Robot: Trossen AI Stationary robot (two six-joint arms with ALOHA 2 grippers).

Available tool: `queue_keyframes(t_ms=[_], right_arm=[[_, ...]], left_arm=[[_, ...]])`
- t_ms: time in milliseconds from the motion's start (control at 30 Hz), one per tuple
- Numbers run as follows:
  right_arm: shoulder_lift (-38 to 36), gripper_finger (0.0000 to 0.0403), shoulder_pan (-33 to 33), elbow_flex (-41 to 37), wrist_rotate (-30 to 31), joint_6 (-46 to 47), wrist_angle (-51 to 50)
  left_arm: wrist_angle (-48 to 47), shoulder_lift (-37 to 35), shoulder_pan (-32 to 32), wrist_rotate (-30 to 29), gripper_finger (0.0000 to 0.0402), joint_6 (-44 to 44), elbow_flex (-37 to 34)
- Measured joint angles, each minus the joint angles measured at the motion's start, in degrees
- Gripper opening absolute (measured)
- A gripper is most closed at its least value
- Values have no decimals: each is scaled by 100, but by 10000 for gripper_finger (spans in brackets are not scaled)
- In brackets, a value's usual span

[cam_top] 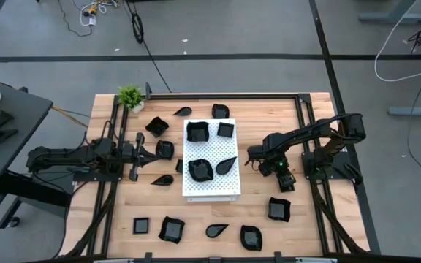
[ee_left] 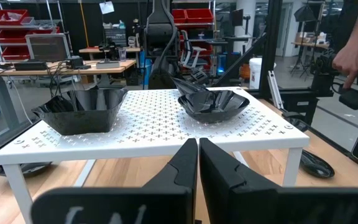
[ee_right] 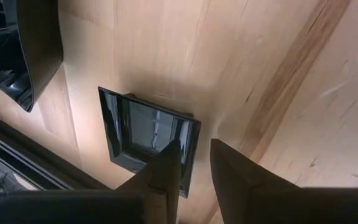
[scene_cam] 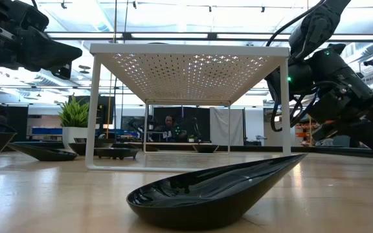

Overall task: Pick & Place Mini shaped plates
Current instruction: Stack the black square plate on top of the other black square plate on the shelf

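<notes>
Plates in glossy black lie scattered over our wooden desk [cam_top: 108,212], and four of them sit on top of the white perforated board [cam_top: 210,179] at its middle: a square dish [cam_top: 197,131], a smaller square one [cam_top: 226,130], a wavy one [cam_top: 200,169] and a leaf-shaped one [cam_top: 226,165]. More lie around the board, including a row along the near edge and a leaf-shaped plate [scene_cam: 219,188] right in front of the low camera.

We see our right arm bent sharply at the elbow, reaching in from the right side of the desk with its wrist turned downward. The right tool [ee_right: 188,163] slants down at a small square plate [ee_right: 148,132] on the wood just right of the board. One finger [ee_right: 166,163] lies over that plate's rim and the other stands just outside it, so the jaws straddle the edge with a gap between them; we cannot tell whether they are pressing on it.

Our left arm is stretched out raised and level along the left side of the desk, its left tool [ee_left: 199,163] clenched with nothing in it, aimed at the board's left edge. A small potted plant [cam_top: 131,96] stands at the far left corner.
</notes>
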Motion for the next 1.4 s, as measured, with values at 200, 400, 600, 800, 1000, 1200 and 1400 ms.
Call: queue_keyframes(t_ms=[200, 400, 600, 800, 1000, 1200, 1400], right_arm=[[0, 56, 0, 0, -12, -7, 0], [0, 21, 1, 0, -17, -22, -4], [0, 4, 0, 0, -57, -24, -20], [0, 2, -38, 12, -181, -122, -78], [0, 1, -159, 130, -308, -199, -271], [-99, 1, -287, 333, -306, -300, -652], [-398, 0, -485, 532, -304, -373, -1054]], left_arm=[[0, -1, 1, 0, 21, 0, -1], [0, 1, 0, -1, 21, -1, -1], [0, 0, 1, 1, 21, 1, 1], [0, -1, 0, 1, 21, -1, 0], [0, -1, 2, 1, 21, -1, 1], [0, 0, 1, 1, 21, 1, 0], [2, 0, 2, 1, 21, 0, 1]])
